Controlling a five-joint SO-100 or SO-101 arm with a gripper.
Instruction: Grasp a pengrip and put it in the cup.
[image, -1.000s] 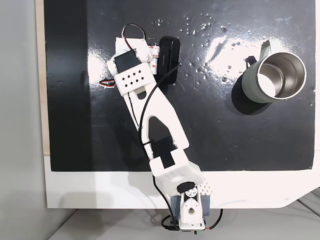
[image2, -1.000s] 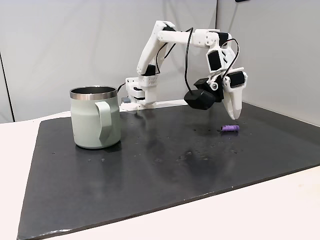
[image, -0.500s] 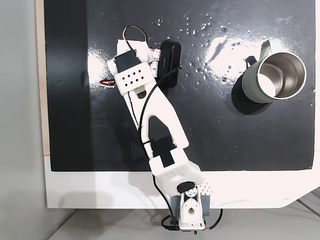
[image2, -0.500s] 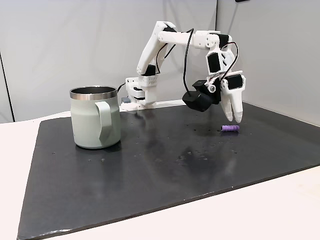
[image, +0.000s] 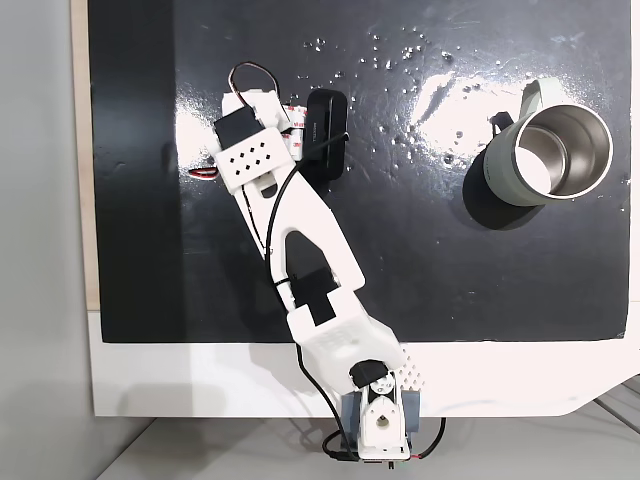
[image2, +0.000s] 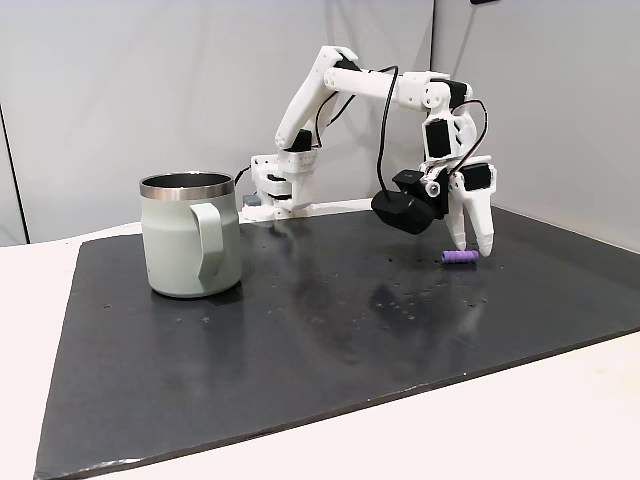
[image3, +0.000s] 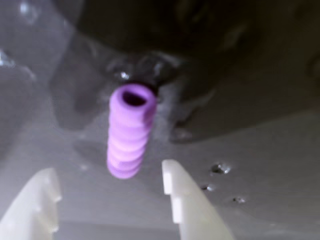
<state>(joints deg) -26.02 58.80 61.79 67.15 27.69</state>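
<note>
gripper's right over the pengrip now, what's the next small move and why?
Probably lower a little further, then close. In the wrist view the gripper is open, its fingers apart with the pengrip lying on the mat just ahead of the gap. In a fixed view the pengrip lies below the tips.

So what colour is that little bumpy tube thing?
The pengrip is light purple with ribbed rings, clearest in the wrist view.
</note>
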